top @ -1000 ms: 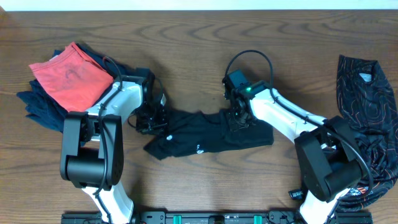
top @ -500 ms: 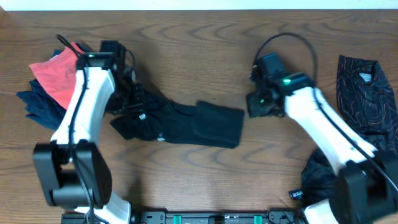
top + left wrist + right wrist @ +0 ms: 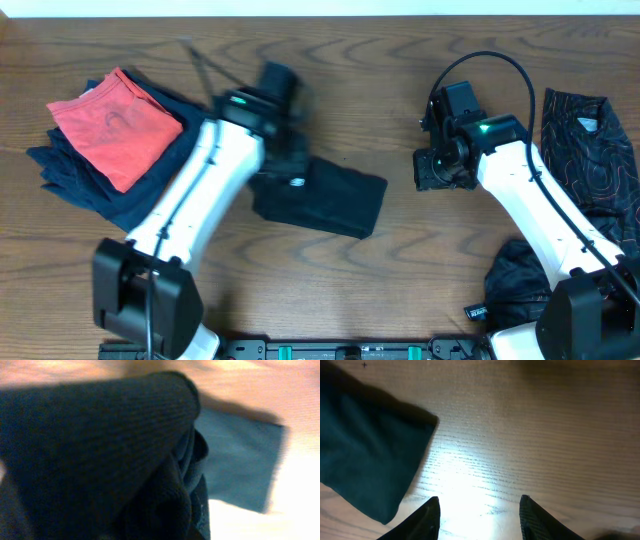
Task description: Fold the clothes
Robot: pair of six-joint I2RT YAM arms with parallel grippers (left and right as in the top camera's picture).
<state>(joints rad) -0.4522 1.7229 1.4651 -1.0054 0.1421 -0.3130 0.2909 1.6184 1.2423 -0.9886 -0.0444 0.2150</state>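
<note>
Black shirt [image 3: 335, 200] lies in the middle of the wooden table [image 3: 400, 60], its left part bunched and held up by the left gripper, the rest flat. The left gripper [image 3: 287, 165] is over the shirt's left end and looks blurred in the overhead view. In the left wrist view, bunched black fabric fills almost everything and hides the fingers that pinch it. The right gripper [image 3: 479, 502] hovers over bare wood just to the right of the shirt, apart from it, its fingers [image 3: 431, 517] spread with nothing between them. Red garment [image 3: 112, 128] lies on top of a navy one [image 3: 70, 175] at the left side. The wavy-patterned garment [image 3: 590, 160] lies at the far right.
</note>
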